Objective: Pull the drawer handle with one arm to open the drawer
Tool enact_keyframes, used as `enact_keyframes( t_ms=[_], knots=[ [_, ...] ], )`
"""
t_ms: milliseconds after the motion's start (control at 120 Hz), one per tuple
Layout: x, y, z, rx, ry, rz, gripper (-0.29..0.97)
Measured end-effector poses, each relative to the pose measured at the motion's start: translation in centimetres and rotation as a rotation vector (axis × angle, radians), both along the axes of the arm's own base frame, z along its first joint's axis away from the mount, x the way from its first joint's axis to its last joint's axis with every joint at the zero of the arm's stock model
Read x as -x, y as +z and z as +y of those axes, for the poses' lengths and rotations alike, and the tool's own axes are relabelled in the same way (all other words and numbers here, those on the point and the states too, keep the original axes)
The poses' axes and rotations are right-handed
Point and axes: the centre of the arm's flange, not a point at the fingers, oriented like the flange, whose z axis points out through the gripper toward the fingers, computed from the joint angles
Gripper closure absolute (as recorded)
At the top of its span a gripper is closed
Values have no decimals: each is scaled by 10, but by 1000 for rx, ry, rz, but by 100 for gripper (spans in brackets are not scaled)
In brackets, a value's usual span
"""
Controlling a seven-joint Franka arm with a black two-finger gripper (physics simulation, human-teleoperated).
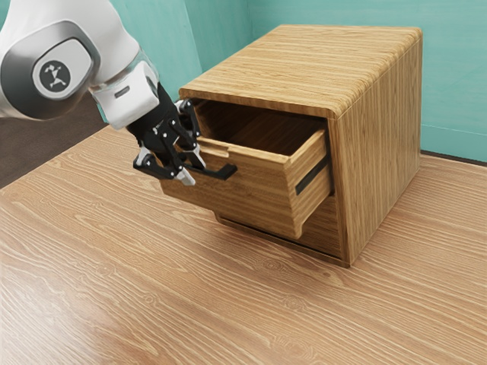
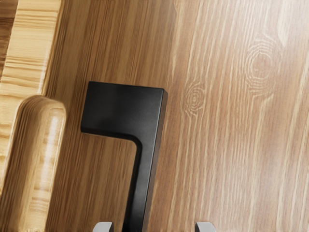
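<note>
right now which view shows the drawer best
The exterior view. It shows the whole drawer pulled partway out of the cabinet, with its open inside visible. The wrist view gives a close look at the black handle and an edge of the drawer front beside it, not the opening.

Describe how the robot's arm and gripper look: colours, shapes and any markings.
The arm has smooth, rounded white shells. Its joint cap is a grey ring around a white disc with a small dark emblem. The gripper is black and angular, with exposed linkages, and its two fingertips are pale grey.
</note>
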Motion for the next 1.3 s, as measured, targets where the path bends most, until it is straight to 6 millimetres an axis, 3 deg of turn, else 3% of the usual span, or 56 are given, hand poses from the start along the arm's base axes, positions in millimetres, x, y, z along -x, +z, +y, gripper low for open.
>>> enact_keyframes(
  t_ms=[217,817,950,1092,1142,1183,1300],
  knots=[
    [17,-4,2,16,18,50,51],
    [89,7,-8,59,24,40,54],
    [134,50,-12,43,13,-46,39],
    [178,117,-21,10,25,-170,20],
    [178,152,-23,7,52,-211,15],
    [171,168,-27,6,76,-214,12],
    [145,161,-30,5,159,-125,7]
  ],
)
